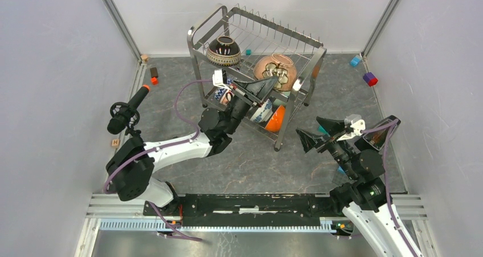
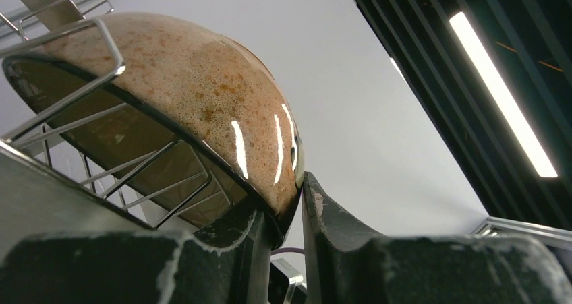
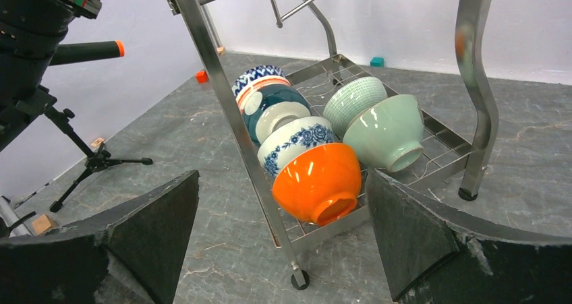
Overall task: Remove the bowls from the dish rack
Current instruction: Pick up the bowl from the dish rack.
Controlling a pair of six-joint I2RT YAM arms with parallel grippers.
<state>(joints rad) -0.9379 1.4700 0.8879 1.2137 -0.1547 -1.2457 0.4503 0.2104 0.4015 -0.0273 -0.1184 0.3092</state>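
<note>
Left wrist view: speckled brown bowl sits on the top tier of the dish rack, rim pinched tight by the left gripper. Down on the lower tier there's an orange bowl, a blue-floral bowl and a pale green bowl. The right gripper hangs wide open near the rack, holding nothing.

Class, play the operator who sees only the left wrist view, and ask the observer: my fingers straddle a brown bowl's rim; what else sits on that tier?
Observer: A dark bowl, at the upper tier's left end.
Operator: Anything below?
Observer: Several bowls on their sides, with an orange bowl nearest the arms.
Operator: And the other arm?
Observer: The right gripper is open and empty, just off the rack's near end.
</note>
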